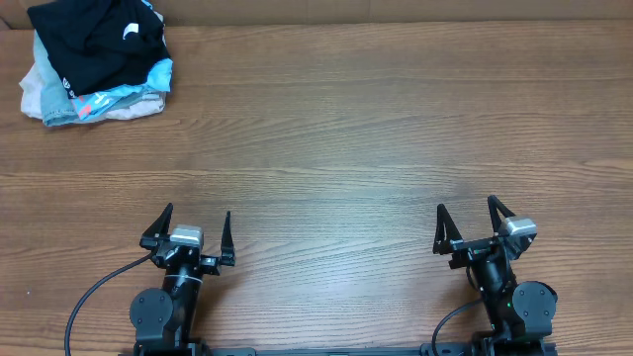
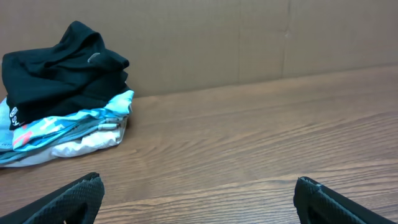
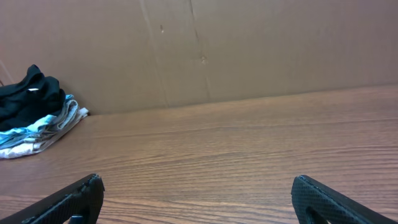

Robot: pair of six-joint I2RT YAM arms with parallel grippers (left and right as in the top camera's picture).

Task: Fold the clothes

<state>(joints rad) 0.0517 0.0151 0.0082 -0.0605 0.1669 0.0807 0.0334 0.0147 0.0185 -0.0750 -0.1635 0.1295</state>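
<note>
Overhead, surface (image 1: 396,129): wood-grain, pile at far-left corner.
Black T-shirt (image 1: 94,40): crumpled atop light-blue garment (image 1: 148,79); likely light, limp, thin; collar or raised fold best pinched.
Left jaws, right jaws: wide, empty, well apart from pile.

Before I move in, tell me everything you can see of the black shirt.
The black shirt lies crumpled in a loose heap, unfolded. Its fabric is plain and looks thin and soft, and a small pale label shows on top. It rests on a light-blue garment and a pale garment, at the far left corner of the table. Nothing else touches it.
</note>
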